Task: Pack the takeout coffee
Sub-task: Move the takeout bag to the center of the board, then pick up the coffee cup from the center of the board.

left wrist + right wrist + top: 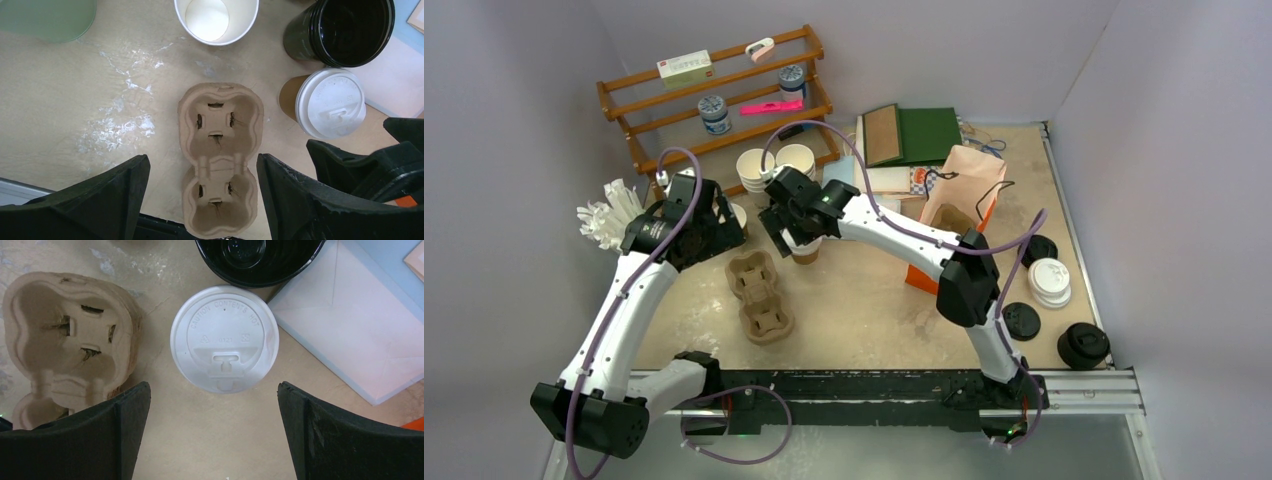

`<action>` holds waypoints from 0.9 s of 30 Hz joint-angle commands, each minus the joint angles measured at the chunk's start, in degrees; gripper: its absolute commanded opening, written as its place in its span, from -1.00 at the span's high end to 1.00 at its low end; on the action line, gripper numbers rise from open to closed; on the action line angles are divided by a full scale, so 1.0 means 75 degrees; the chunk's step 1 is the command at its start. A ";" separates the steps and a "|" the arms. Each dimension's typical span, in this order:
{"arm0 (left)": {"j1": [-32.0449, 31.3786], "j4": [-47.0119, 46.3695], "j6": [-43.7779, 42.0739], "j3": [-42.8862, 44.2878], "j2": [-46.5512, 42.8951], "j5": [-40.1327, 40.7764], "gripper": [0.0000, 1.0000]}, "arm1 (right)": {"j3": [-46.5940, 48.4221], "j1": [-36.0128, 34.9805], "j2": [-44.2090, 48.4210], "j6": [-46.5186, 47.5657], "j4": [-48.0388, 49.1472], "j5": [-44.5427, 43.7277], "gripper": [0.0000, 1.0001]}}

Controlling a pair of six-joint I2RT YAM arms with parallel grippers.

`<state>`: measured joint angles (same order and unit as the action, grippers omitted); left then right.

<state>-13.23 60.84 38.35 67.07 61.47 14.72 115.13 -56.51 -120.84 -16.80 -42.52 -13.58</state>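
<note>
A brown kraft coffee cup [806,252] with a white lid [224,337] stands on the table beside a two-cup pulp carrier [759,295]. My right gripper [792,232] hovers above the cup, open and empty [214,435]; the lid lies just ahead of its wide-spread fingers [120,435]. My left gripper [719,235] is open and empty over the carrier [217,150], whose near pocket lies between its fingers [300,200]. The lidded cup also shows at the right of the left wrist view [327,102].
A black cup [345,30] and an open white cup [216,20] stand behind the carrier. An orange paper bag [959,195] stands at the right. White lids [1049,280] and black lids [1021,320] lie far right. A wooden shelf [714,100] stands at the back.
</note>
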 commanded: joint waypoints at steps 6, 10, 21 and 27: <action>0.0054 -0.0251 -0.0374 0.0353 0.0045 -0.0409 -0.62 | 0.0641 -0.0076 -0.0434 0.0129 0.0027 -0.0989 -0.90; 0.0054 -0.0217 -0.0501 0.0459 0.0100 -0.0428 -0.62 | 0.0877 -0.0082 -0.0657 0.0171 -0.0018 -0.0902 -0.84; 0.0054 -0.0227 -0.0687 0.0551 0.0296 -0.0512 -0.62 | 0.1065 -0.0082 -0.0972 0.0111 -0.0053 -0.0745 -0.81; 0.0054 -0.0225 -0.0695 0.0493 0.0311 -0.0580 -0.61 | 0.1077 -0.0071 -0.1082 0.0033 -0.0079 -0.0645 -0.76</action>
<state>-13.23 60.45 34.63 69.21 63.92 11.00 120.86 -56.99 -128.25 -16.38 -42.68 -18.55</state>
